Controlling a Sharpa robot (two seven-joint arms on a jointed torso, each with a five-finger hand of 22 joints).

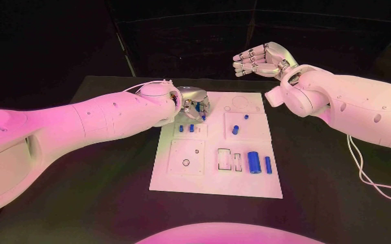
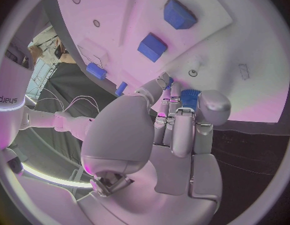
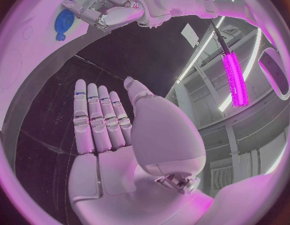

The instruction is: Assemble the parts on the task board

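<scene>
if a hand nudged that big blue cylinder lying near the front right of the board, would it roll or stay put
The blue cylinder lies on its side on the flat task board, so it would probably roll sideways. It looks rigid and smooth, maybe slippery for fingers. The thin blue part beside it might stop a roll that way.

My arms (image 1: 90,121) are smooth white shells w/ small round dimples; silver segmented hands (image 2: 176,130); thin white cable (image 1: 359,162) trails by my right arm.
</scene>
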